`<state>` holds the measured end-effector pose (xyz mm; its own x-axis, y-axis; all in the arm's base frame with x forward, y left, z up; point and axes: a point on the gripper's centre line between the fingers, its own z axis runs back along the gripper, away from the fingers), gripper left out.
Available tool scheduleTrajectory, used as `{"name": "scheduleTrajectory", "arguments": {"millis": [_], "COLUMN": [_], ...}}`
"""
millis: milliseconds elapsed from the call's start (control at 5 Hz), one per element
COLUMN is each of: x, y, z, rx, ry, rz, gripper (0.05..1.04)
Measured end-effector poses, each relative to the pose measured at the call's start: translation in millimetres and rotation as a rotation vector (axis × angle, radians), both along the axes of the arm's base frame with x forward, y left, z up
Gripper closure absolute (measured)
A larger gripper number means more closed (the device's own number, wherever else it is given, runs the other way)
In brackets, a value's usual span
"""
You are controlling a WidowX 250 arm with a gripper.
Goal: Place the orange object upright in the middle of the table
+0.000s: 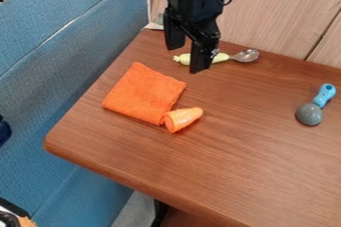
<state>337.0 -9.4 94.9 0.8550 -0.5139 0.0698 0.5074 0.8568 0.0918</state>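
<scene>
Camera view: fingers (187, 48) spread, and the orange cone (184, 118) lies frontward of them on the worktop (246, 156), narrow end pointing off the cloth (144, 93).

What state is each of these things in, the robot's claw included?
Black gripper: open, holding nothing, above the table
Orange object: lying on its side by the cloth's corner, not upright
Orange cloth: folded flat on the table
Spoon: lying down, its pale green handle partly behind the gripper
Blue-handled utensil: lying down, grey rounded end towards the camera
</scene>
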Motion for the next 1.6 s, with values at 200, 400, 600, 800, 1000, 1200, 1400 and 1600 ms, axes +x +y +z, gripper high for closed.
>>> {"name": "scheduleTrajectory", "arguments": {"millis": [200,400,600,800,1000,1200,1400,1600], "x": [-2,-7,-11,-12,-14,-11,-7,-3], "y": [0,-1,-5,-6,-7,3,5,7], "z": [-11.6,-27.4,-46.9,-57.6,-79.9,-102.1,-107.0,-109.0], "rx": [0.001,0.026,0.048,0.043,0.008,-0.016,-0.036,-0.015], "ry": [0.035,0.058,0.069,0.046,0.065,0.112,0.098,0.113], "rz": [0.008,0.027,0.013,-0.008,-0.026,-0.069,-0.093,-0.089], "gripper": [0.083,0.083,0.083,0.083,0.083,0.083,0.127,0.286]}}
